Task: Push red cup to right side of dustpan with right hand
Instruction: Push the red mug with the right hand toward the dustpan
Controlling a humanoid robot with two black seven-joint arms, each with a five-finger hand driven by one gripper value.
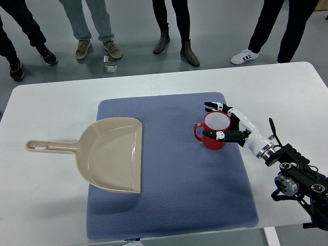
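We see the right hand (231, 124) with its fingers (218, 135) curled around the red cup (214, 132), which stands right of the dustpan (110, 154).

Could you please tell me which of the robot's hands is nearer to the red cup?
Right. The right hand is at the red cup, fingers around its far-right side; the left hand is out of view.

Bright, even overhead light; soft shadows; sharp focus, perhaps slight edge distortion.
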